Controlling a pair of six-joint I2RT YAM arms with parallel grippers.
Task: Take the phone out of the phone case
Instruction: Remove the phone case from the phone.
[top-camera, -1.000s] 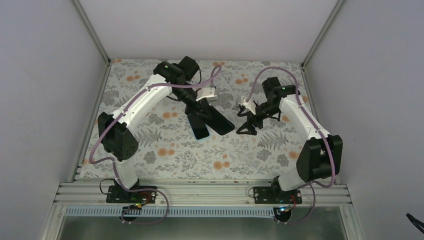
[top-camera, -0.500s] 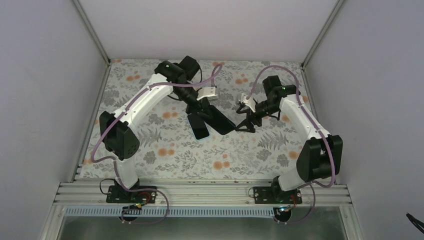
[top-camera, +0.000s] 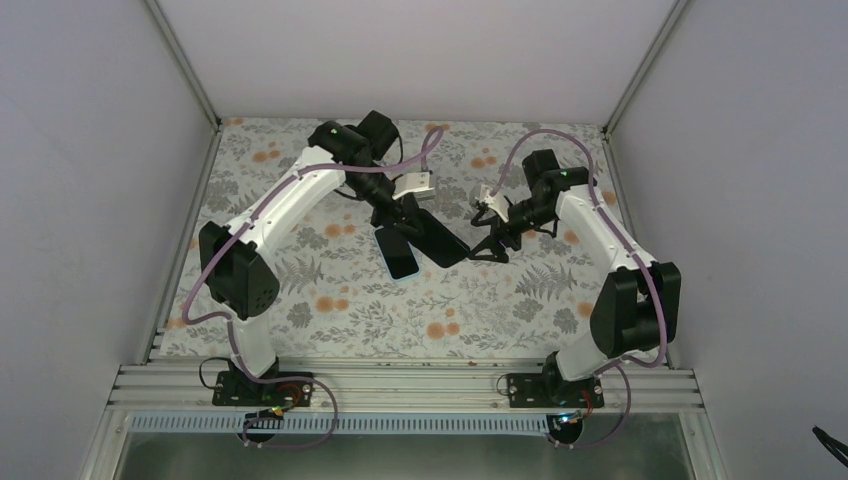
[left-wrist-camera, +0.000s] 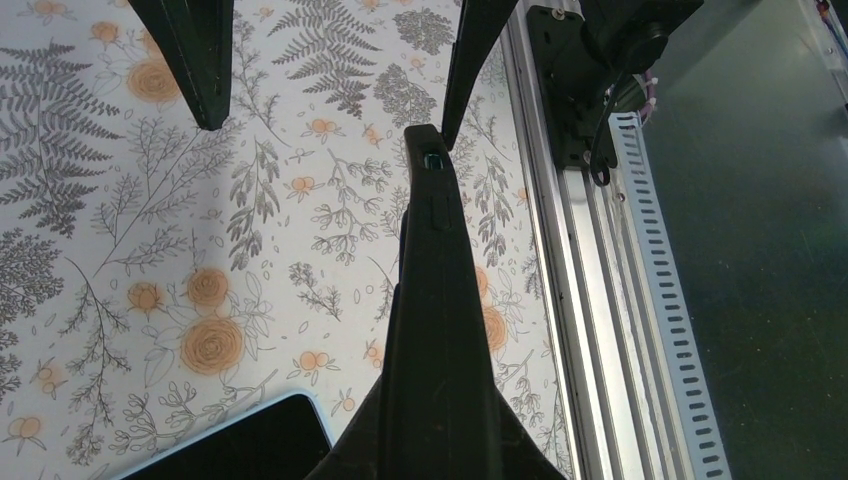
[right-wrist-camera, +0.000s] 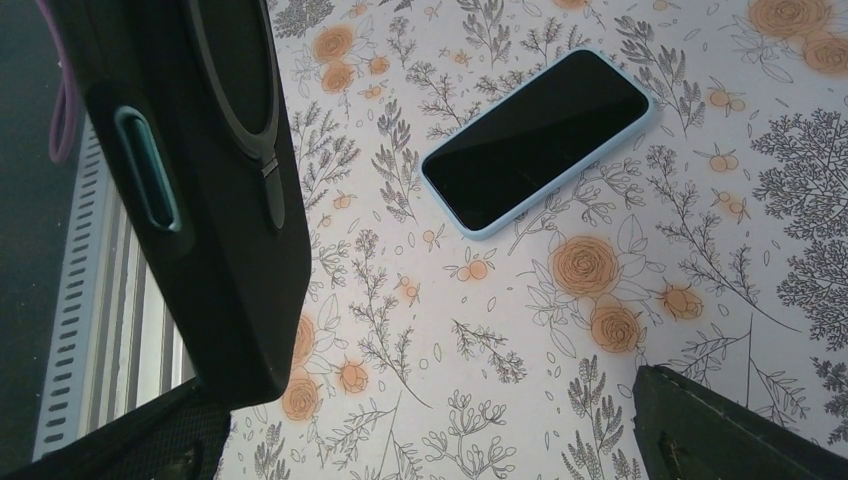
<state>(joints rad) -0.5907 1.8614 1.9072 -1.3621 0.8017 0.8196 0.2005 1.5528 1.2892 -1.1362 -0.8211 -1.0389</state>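
The left gripper (top-camera: 408, 220) is clamped on one end of the black case (top-camera: 442, 242), which is gripped between its fingers and seen edge-on from the left wrist camera. The phone (top-camera: 400, 257) is out of the case and lies screen-up on the table (top-camera: 350, 320), just left of the case and apart from it. The right gripper (top-camera: 488, 248) is spread wide and grips nothing. It sits at the right end of the case, with one finger (left-wrist-camera: 470, 70) just beside the case tip.
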